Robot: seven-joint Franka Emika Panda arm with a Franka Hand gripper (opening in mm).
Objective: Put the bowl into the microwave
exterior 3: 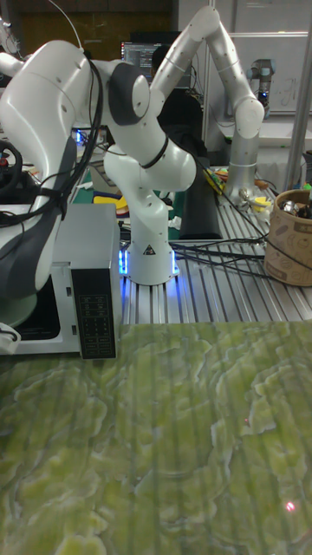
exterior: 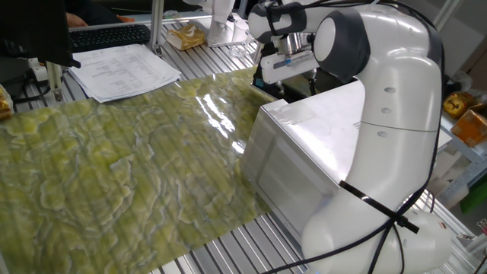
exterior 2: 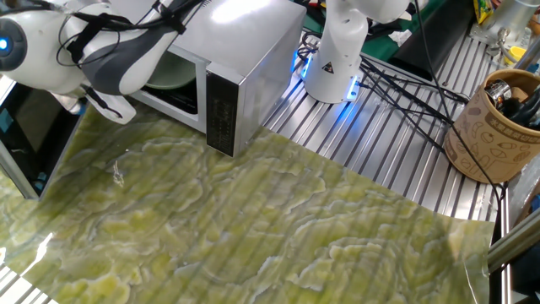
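Observation:
The pale green bowl point(exterior 2: 175, 74) lies inside the open cavity of the silver microwave point(exterior 2: 253, 51), partly hidden by my arm point(exterior 2: 110, 55). In the tall fixed view the bowl point(exterior 3: 19, 307) shows as a pale rim at the left edge, inside the microwave point(exterior 3: 94, 260). The one fixed view shows the microwave point(exterior: 304, 144) from behind, with the bowl hidden. My gripper point(exterior: 274, 84) hangs in front of the opening, above the mat. Its dark fingertips stand apart and hold nothing.
The microwave's dark door point(exterior 2: 34, 139) stands swung open at the left. A green patterned mat point(exterior 2: 278, 228) covers the table. A brown paper cup point(exterior 2: 494, 127) with tools stands at the right. Papers point(exterior: 125, 70) and a keyboard point(exterior: 106, 34) lie beyond the mat.

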